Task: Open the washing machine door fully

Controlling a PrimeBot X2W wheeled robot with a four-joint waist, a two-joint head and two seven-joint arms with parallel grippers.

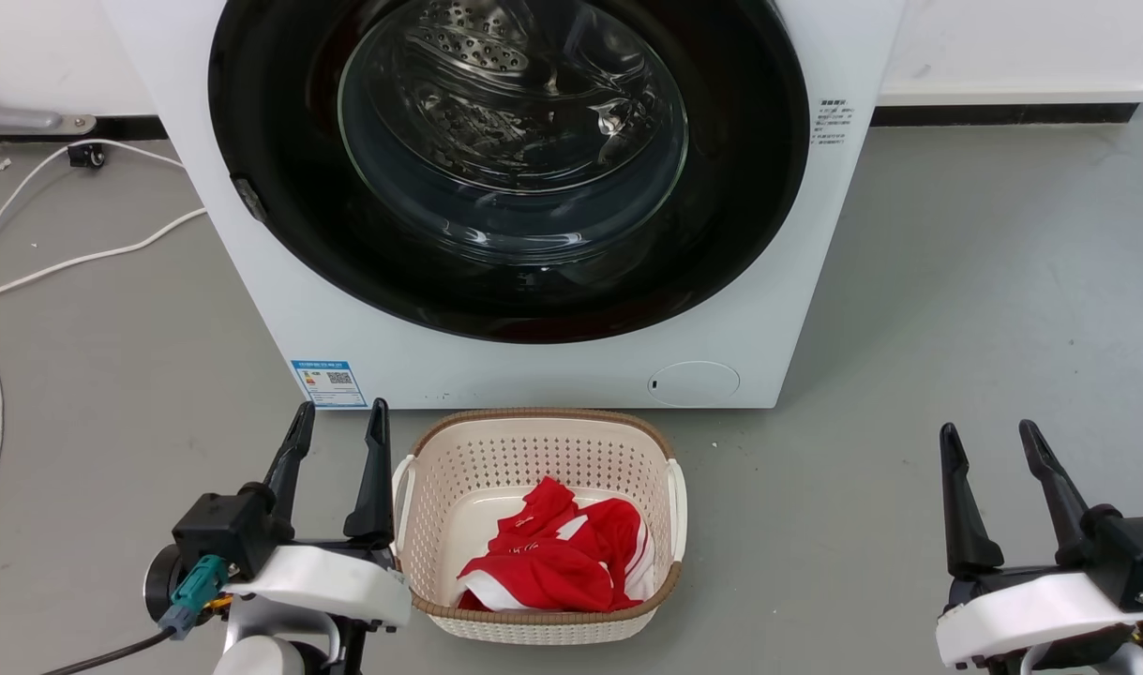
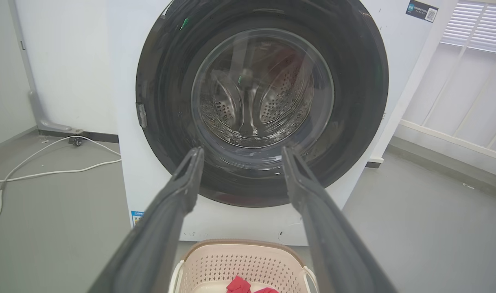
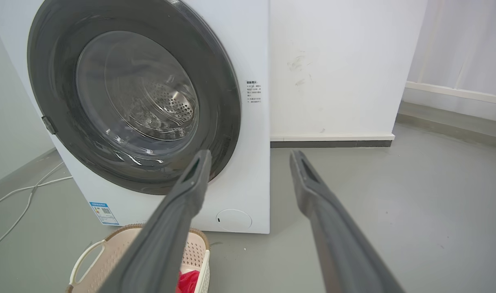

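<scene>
The white washing machine [image 1: 571, 370] stands ahead of me on the grey floor. Its door [image 1: 280, 112], a glossy black disc with a bulging glass bowl, lies flat against the front, shut. A small grey latch tab [image 1: 249, 199] sits on the door's left rim. Through the glass I see the steel drum. The door [image 2: 166, 93] also faces the left wrist view and the door [image 3: 56, 69] shows at an angle in the right wrist view. My left gripper [image 1: 338, 416] is open, low at the left, well short of the machine. My right gripper [image 1: 990, 433] is open at the lower right, apart from everything.
A cream perforated basket [image 1: 543, 427] with a red and white garment [image 1: 557, 553] sits on the floor right before the machine, beside my left gripper. White cables [image 1: 83, 258] trail over the floor at the left. A round white filter cap [image 1: 694, 383] sits low on the machine's front.
</scene>
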